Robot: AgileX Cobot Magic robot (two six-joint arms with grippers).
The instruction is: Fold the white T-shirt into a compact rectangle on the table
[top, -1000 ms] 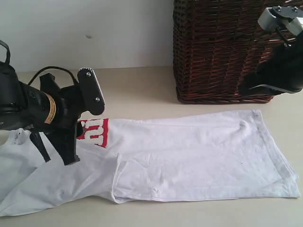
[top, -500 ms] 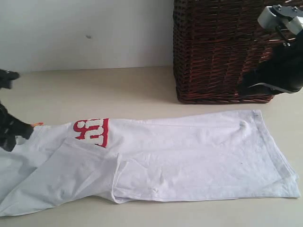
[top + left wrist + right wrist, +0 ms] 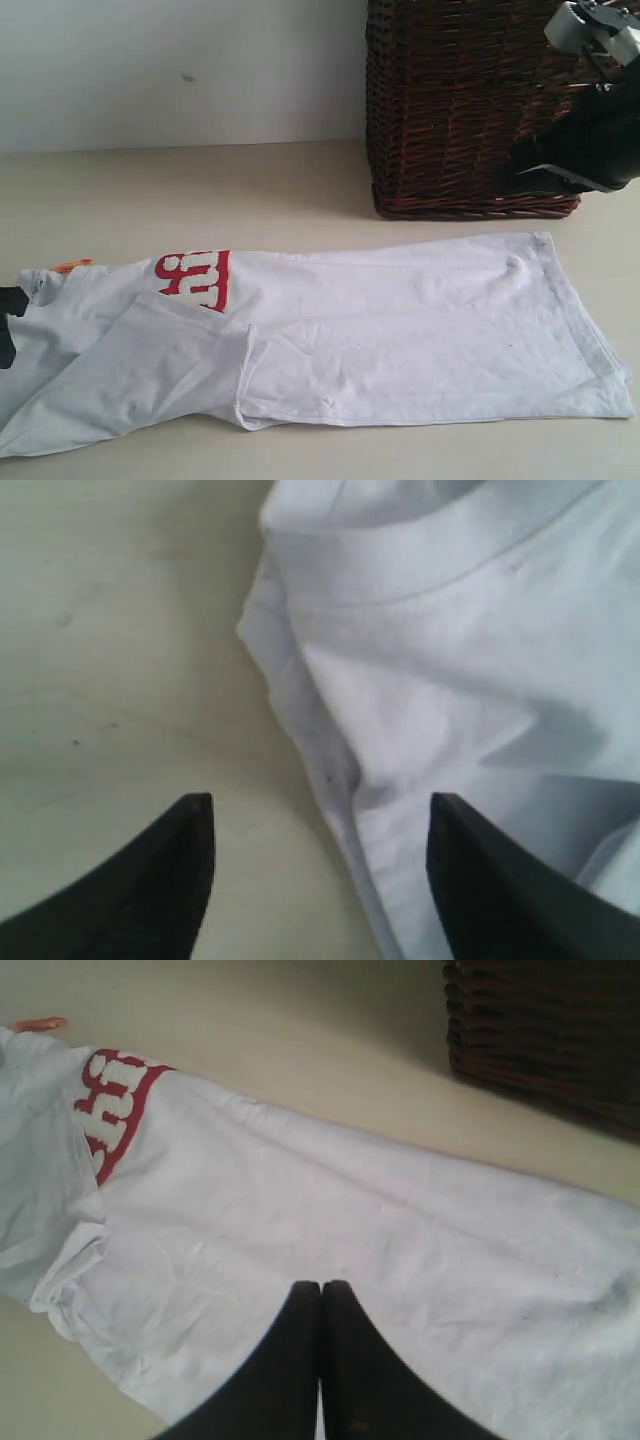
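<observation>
We see the white T-shirt lying flat on the table, stretched in a long band across the front of the exterior view. Its neck end is at the left and its hem is at the right. The cloth is plain white with soft wrinkles. One long side is folded over the body, and the folded part makes a slanted panel at the left with a raised edge near the middle. Above this panel a red band with fuzzy white letters shows only in part. A small orange neck tag sticks out at the collar. The hem has a stitched border and lies a little uneven.

Behind the shirt, well apart from it, a dark brown wicker basket stands on the table against the pale wall.

In the left wrist view, the left gripper has its two dark fingers wide apart. It holds nothing. A seamed edge of the shirt lies on the table under the gap.

In the right wrist view, the right gripper has its fingers pressed together with nothing between them, above the body of the shirt. In the exterior view this arm is up in front of the basket, clear of the cloth.
</observation>
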